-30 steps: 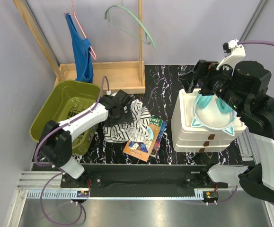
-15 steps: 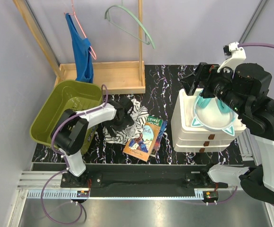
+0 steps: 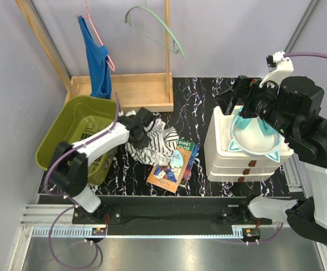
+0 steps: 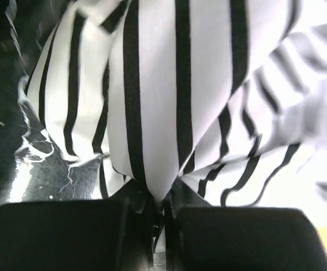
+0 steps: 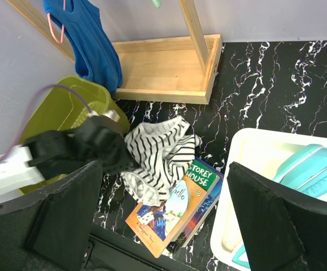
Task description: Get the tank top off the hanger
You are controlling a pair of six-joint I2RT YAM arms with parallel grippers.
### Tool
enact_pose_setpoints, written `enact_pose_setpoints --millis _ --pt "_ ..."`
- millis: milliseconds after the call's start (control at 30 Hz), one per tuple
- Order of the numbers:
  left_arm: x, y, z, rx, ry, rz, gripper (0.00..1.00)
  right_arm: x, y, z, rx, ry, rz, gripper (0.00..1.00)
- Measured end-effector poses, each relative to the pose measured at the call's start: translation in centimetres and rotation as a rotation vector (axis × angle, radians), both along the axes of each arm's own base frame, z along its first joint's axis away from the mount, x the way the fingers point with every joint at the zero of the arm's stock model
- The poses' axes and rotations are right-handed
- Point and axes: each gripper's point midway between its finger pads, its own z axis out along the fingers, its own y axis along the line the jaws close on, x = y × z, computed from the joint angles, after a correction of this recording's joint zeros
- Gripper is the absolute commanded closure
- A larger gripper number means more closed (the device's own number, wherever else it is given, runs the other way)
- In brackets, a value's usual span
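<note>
Having closed since the earlier frame, the left hand (image 4: pixel 162 223) is clamping the striped garment (image 4: pixel 152 84) just ahead of it, so raising slowly is advisable, avoiding slip.

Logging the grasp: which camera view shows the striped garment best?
Right wrist: the whole striped garment lies crumpled beside the book, seen clearly from above. Top external shows it smaller, partly hidden by the left arm. Left wrist shows only a close-up fold pinched in the left gripper.
</note>
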Motion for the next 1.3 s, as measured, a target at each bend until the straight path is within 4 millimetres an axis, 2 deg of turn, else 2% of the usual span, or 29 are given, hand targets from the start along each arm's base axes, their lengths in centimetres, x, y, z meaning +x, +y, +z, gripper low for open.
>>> enact_pose_setpoints --millis 100,167,267,333,400,567,633,733,767,833,900,933,967,1000,1033,1067,1167,1300 --pt "1.4 0.0 5.3 -0.032 -0.144 -0.047 1.0 0.1 0.1 -0.1 -0.002 0.002 0.0 0.0" --pt "2.1 0.1 10.1 -0.066 -0.269 -0.083 1.0 0.3 0.2 -0.1 -0.002 0.003 0.002 0.0" --pt "2.1 0.3 15.8 -0.126 -0.41 -0.137 1.0 0.6 0.5 -0.3 -0.004 0.006 0.004 0.0" --pt "1.4 0.5 18.6 -0.168 -0.475 -0.186 1.0 0.9 0.7 -0.6 -0.006 0.011 0.005 0.0" --pt "0.2 1.1 20.4 -0.194 -0.517 -0.232 1.0 1.2 1.1 -0.8 -0.009 0.017 0.011 0.0" --pt "-2.1 4.4 23.0 -0.172 -0.606 -0.233 1.0 1.8 1.8 -1.2 -0.008 0.025 0.027 0.0" --pt "-2.4 7.5 24.0 -0.111 -0.649 -0.166 1.0 1.9 2.1 -1.3 -0.005 0.028 0.037 0.0" --pt "-2.4 14.0 25.0 0.039 -0.657 0.031 0.99 2.0 2.7 -1.4 0.006 0.032 0.054 0.0" --pt "-2.6 16.1 25.4 0.093 -0.655 0.106 0.95 2.1 2.8 -1.5 0.009 0.037 0.058 0.0" --pt "-3.0 19.1 26.0 0.184 -0.642 0.216 0.83 2.1 3.1 -1.7 0.013 0.047 0.067 0.0" --pt "-3.9 21.2 26.6 0.263 -0.63 0.299 0.85 2.2 3.4 -1.9 0.018 0.058 0.074 0.0" --pt "-4.3 21.9 26.7 0.292 -0.625 0.327 0.79 2.2 3.6 -2.0 0.022 0.061 0.079 0.0" --pt "-4.6 22.5 26.8 0.315 -0.62 0.349 0.57 2.2 3.7 -2.0 0.025 0.064 0.085 0.0" --pt "-5.1 23.2 26.9 0.344 -0.613 0.38 0.29 2.2 3.9 -2.1 0.027 0.067 0.089 0.0" --pt "-5.5 23.6 26.9 0.366 -0.604 0.391 0.07 2.3 4.0 -2.1 0.03 0.07 0.092 0.0" --pt "-5.7 24.0 26.9 0.38 -0.6 0.409 0.01 2.3 4.0 -2.1 0.03 0.072 0.094 0.0" --pt "-6.0 24.5 26.8 0.394 -0.594 0.444 0.01 2.3 4.1 -2.2 0.031 0.075 0.098 0.0" --pt "-5.7 24.2 26.8 0.383 -0.589 0.433 0.01 2.1 4.3 -2.2 0.034 0.077 0.11 0.0"
